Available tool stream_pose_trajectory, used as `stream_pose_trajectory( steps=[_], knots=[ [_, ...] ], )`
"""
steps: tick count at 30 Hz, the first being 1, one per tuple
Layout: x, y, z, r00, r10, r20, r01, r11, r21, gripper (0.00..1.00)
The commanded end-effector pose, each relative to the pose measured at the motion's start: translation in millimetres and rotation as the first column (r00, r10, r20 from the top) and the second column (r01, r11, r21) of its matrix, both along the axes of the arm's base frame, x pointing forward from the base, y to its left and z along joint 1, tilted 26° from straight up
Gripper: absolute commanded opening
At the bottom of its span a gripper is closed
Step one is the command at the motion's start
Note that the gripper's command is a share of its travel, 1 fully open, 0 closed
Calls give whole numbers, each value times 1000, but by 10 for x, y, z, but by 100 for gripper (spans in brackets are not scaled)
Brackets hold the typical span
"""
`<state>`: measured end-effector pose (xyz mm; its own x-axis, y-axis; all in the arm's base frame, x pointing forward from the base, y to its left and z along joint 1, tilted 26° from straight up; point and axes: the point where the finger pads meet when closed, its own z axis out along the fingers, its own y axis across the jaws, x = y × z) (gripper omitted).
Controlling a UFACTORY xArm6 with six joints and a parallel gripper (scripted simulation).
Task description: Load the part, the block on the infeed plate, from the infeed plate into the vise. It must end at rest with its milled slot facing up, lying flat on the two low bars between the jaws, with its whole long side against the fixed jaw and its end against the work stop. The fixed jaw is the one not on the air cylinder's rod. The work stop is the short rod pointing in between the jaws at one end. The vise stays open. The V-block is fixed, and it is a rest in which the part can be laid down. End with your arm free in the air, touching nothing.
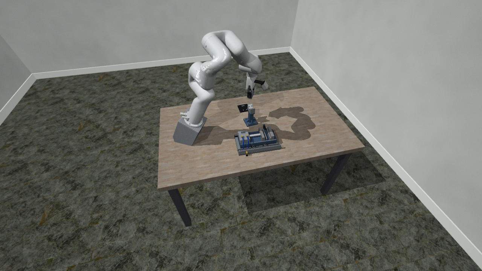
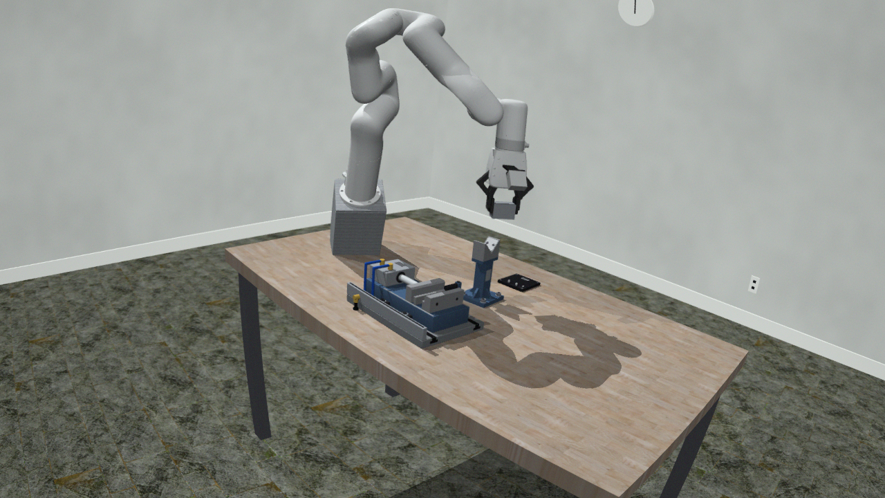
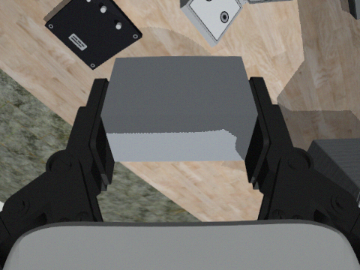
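My gripper (image 3: 178, 100) is shut on the grey block (image 3: 175, 107), held between the two black fingers high above the table. In the exterior view the gripper (image 2: 505, 201) holds the block (image 2: 504, 209) in the air above and behind the V-block (image 2: 486, 250). In the top view the gripper (image 1: 249, 92) hangs above the V-block (image 1: 250, 108). The black infeed plate (image 3: 93, 31) lies empty on the table, also visible in the exterior view (image 2: 518, 283). The vise (image 2: 413, 301) stands open in front of the V-block. I cannot see the block's slot.
The air cylinder (image 2: 386, 276) sits at the vise's left end. The arm's grey base (image 2: 358, 223) stands near the middle of the table's left end. The table's far edge lies below the gripper.
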<state>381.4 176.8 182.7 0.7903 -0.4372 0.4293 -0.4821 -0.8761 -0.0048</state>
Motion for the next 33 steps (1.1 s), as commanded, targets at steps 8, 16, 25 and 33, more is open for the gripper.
stream_pose_trajectory(
  steps=[8, 16, 25, 33],
  knots=[
    [2, -106, 38, 979, -200, 43, 195, 977, 89, 0],
    [-3, -181, 53, 942, -330, 57, 319, 936, 151, 0],
    [-9, -257, 66, 887, -456, 64, 435, 875, 214, 0],
    [-15, -313, 76, 836, -545, 62, 514, 817, 262, 0]
  ],
)
